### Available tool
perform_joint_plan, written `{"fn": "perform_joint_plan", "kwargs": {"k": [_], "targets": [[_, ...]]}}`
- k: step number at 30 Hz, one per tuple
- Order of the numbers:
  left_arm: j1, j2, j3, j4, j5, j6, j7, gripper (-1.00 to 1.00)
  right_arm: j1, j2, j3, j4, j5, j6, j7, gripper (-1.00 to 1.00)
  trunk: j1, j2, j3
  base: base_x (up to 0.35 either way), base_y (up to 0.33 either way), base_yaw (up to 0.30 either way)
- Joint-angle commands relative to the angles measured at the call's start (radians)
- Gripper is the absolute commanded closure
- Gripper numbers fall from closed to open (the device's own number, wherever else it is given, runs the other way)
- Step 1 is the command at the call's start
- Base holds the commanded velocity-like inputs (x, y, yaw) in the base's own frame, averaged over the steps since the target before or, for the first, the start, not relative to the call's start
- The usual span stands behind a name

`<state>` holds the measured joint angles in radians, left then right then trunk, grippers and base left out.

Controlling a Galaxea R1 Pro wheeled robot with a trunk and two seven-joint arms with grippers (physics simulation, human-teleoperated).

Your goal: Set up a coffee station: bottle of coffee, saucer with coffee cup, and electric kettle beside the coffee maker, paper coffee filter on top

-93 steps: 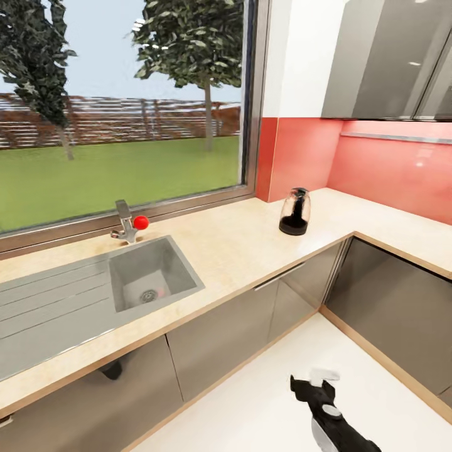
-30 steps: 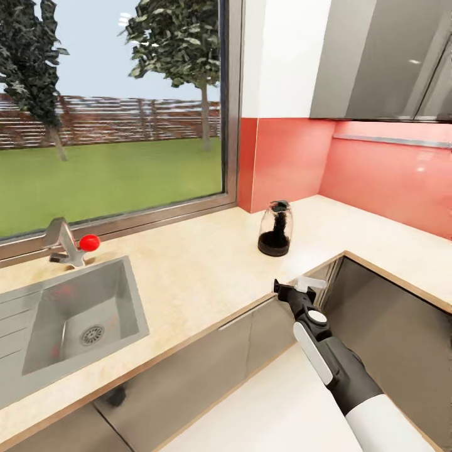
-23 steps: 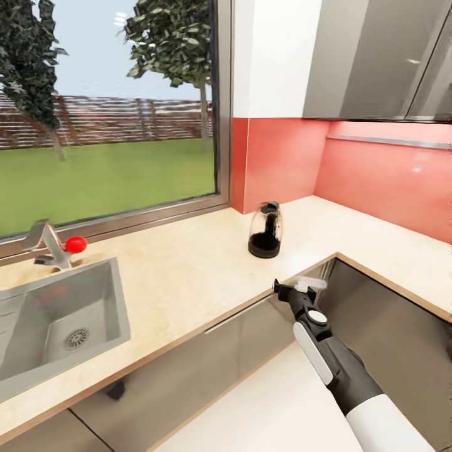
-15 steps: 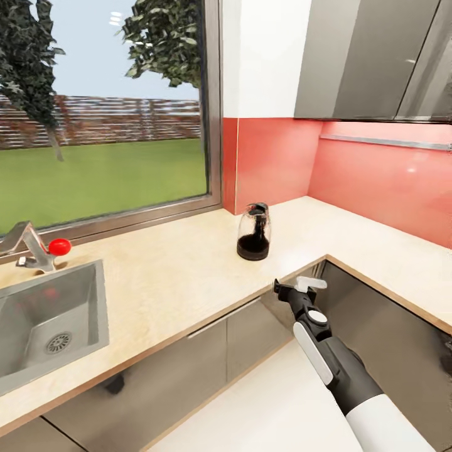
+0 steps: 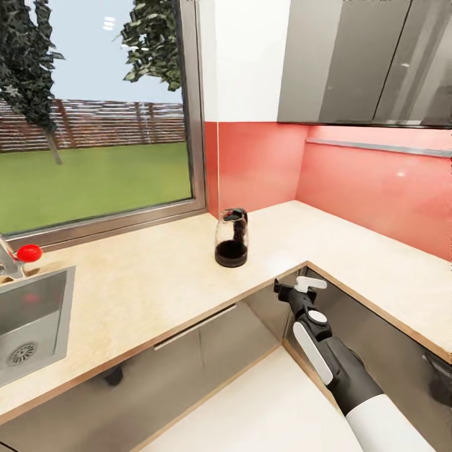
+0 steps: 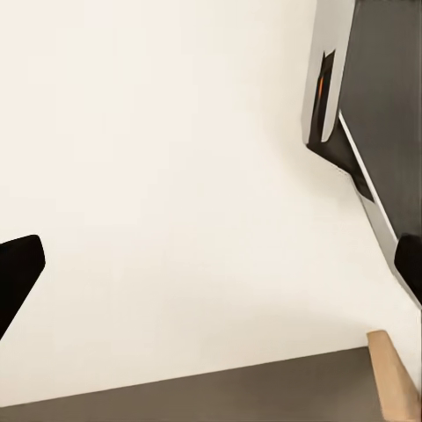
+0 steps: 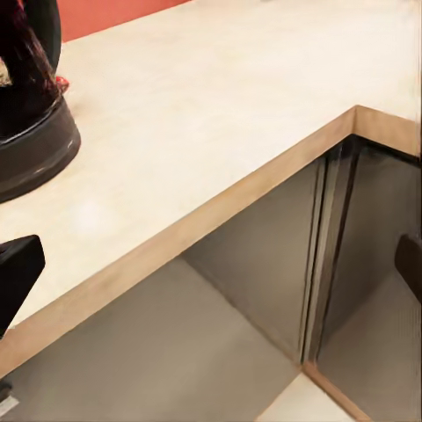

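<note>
Nearest, right gripper (image 5: pixel 300 286) raised before the cabinet fronts (image 5: pixel 207 342) below the counter's inner corner, fingers spread, holding nothing. Beyond — bare countertop (image 5: pixel 144 282), sink (image 5: pixel 28 326) far left. Farther, electric kettle (image 5: pixel 231 238) (glass, dark base) upright, well apart. Left gripper (image 6: pixel 211 272): fingers apart over pale floor (image 6: pixel 158 176).

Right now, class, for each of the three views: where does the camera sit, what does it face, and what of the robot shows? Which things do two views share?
Head view: from the robot's head, down over the countertop, electric kettle and sink; the right arm and right hand show.
Left wrist view: by the left hand, facing the floor; dark fingertips at the edges.
Right wrist view: by the right hand, facing the counter corner; fingertips at the edges.
Shared: head and right wrist views both show the electric kettle and countertop.
</note>
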<state>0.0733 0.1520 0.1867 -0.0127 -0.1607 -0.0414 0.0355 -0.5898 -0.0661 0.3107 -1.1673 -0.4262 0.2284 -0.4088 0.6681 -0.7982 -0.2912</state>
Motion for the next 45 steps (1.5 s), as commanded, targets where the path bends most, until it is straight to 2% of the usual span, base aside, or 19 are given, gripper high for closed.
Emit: {"fn": "perform_joint_plan", "kwargs": {"k": [1,24,39,45], "targets": [[0.0,0.0,0.008,-0.001,-0.01,-0.002,0.003,-1.0,-0.001,-0.001,0.004,-0.002,-0.006,0.003,-0.008,-1.0,0.0,-0.001,0.0,0.132,-0.313,0.069],[0.0,0.002,0.008,-0.001,-0.007,-0.002,0.003,-1.0,-0.001,-0.001,0.005,0.002,-0.005,0.003,-0.007,-1.0,0.0,-0.001,0.02,0.218,-0.253,0.226],[0.0,-0.002,0.007,-0.001,-0.008,0.001,0.003,-1.0,0.0,-0.009,0.005,0.005,-0.005,0.003,-0.007,-1.0,0.0,-0.001,0.029,0.082,-0.064,0.251],[0.0,-0.003,0.005,-0.001,-0.009,0.0,0.003,-1.0,0.001,-0.011,0.005,0.006,0.001,0.003,-0.007,-1.0,0.0,-0.001,0.03,0.089,-0.061,0.04]]}}
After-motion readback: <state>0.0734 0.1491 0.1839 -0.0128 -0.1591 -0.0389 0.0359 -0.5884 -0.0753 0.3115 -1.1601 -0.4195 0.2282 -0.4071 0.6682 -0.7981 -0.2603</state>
